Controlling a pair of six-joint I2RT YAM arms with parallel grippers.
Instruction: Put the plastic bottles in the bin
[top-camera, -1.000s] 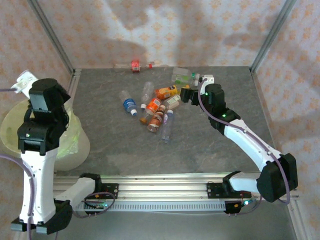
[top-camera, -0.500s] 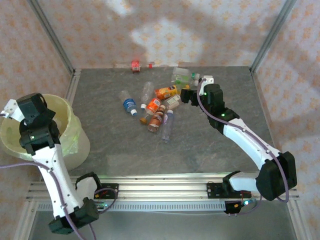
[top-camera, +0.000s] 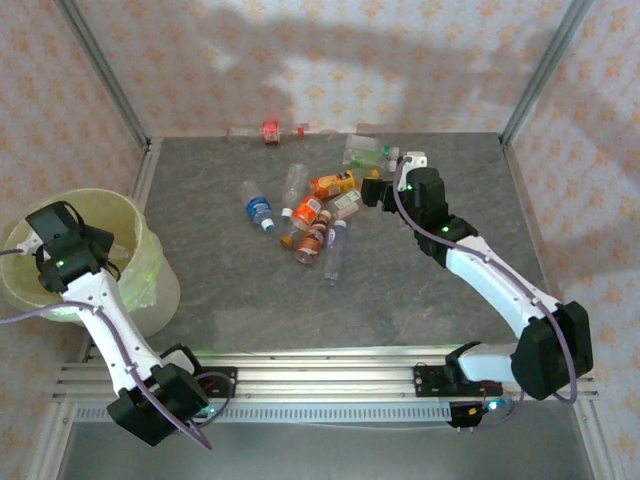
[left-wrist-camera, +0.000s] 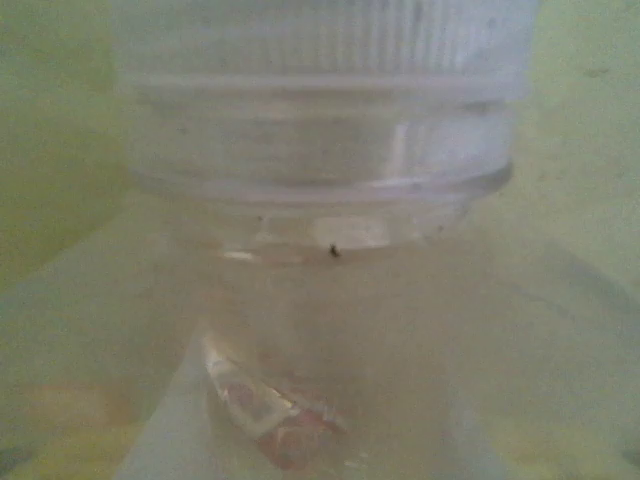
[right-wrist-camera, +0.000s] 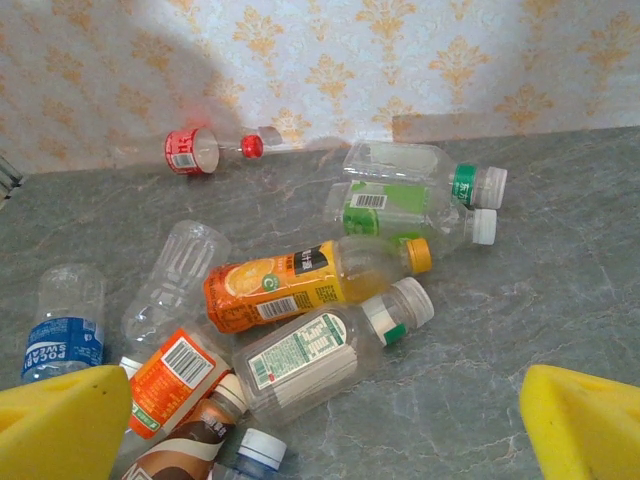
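Overhead, the surface (top-camera: 400, 300) is a dark grey sheet with a mottled, stone-like grain. It is enclosed by walls (top-camera: 350, 80) papered in pale pink with an orange damask motif. Bare aluminium posts (top-camera: 545, 65) stand at the far corners, and a ribbed metal rail (top-camera: 320, 365) runs along the near edge.

The plastic bottles (top-camera: 315, 215) lie on their sides in a loose heap near the middle of the far half. They are small, clear and thin-walled, some of them ridged. Among them are an orange juice bottle (right-wrist-camera: 300, 285) with a yellow cap, a blue-labelled bottle (right-wrist-camera: 60, 335) and two green-marked bottles (right-wrist-camera: 400, 210) with white caps. A red-labelled bottle (right-wrist-camera: 195, 150) lies apart against the back wall.

The bin (top-camera: 160, 290) is a round, translucent yellow-green tub standing off the surface's left edge.

The right hand (top-camera: 372, 190) hangs just beside the heap, its yellow pads (right-wrist-camera: 60, 425) spread wide with nothing between them. The left hand (top-camera: 95, 248) is over the bin's mouth. Its wrist camera sees a clear bottle neck (left-wrist-camera: 320, 200) with a ribbed white cap very close up, blurred against green plastic. I cannot tell whether that hand grips it or is parted.
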